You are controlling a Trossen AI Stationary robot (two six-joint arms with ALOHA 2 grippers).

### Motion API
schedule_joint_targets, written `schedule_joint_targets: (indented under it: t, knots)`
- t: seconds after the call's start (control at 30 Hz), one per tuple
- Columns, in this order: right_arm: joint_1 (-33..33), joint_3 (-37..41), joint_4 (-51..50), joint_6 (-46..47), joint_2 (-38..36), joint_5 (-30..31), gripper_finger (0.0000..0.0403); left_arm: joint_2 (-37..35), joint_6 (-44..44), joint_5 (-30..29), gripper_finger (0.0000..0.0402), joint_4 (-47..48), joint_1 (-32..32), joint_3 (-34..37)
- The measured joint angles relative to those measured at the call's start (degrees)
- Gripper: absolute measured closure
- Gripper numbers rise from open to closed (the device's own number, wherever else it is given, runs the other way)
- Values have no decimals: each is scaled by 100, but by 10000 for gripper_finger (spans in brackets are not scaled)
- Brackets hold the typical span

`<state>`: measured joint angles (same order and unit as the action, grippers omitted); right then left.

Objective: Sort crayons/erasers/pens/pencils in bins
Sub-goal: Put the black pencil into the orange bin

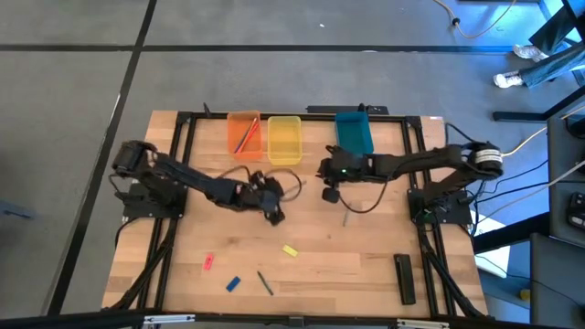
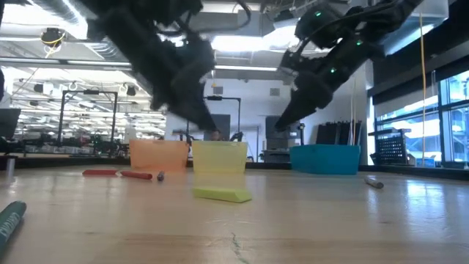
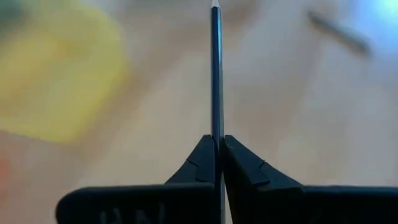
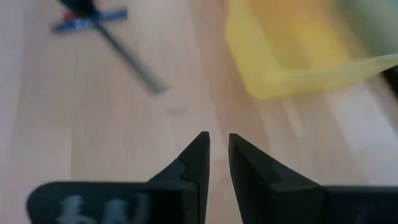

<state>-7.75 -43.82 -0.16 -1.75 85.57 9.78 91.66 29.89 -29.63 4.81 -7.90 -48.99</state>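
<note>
left pincer (image 3: 217, 146) clamped tight on a thin dark pencil (image 3: 216, 68), smooth round shaft, pale tip pointing away from the wrist. from above the left pincer (image 1: 271, 208) sits over the desk's (image 1: 366, 265) middle, just in front of the orange and yellow bins. desk is pale wood planks with visible grain, framed by black rails.

right pincer (image 4: 216, 152) holds nothing; its two wedge-shaped dark fingers stand a narrow gap apart over bare wood. from above the right pincer (image 1: 330, 194) hangs just in front of the teal bin.

bins in a row at the far edge, translucent plastic tubs, rectangular: orange bin (image 1: 243, 134) with thin red sticks lying inside, yellow bin (image 1: 284, 139), teal bin (image 1: 354, 132). orange and yellow nearly touch; teal stands apart to the right.

erasers on the near half of the desk, well apart from the bins: red eraser (image 1: 208, 262), blue eraser (image 1: 233, 284), yellow eraser (image 1: 290, 250), all stubby blocks lying flat. low view shows the yellow eraser (image 2: 222, 194) as a flat wedge-like slab.

dark green crayon (image 1: 265, 282) lies diagonally beside the blue eraser. a thin grey stick (image 1: 345, 218) lies near the right pincer. long black bar (image 1: 404, 277), matte, near the right front corner.
</note>
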Motion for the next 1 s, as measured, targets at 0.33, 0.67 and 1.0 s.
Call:
schedule_joint_targets:
  t: [0.33, 0.67, 1.0]
  knots:
    - [9, 1024, 1733, 483, -473, -485, 338, -1301, -157, -1545, 400, 1249, 1875, -17]
    - [52, 1140, 1746, 618, -466, -512, 338, -956, 423, -586, 394, 1182, 3665, 452]
    - [94, 1140, 1797, 611, -466, -531, 338, -787, 567, -249, 389, 1034, 3802, 737]
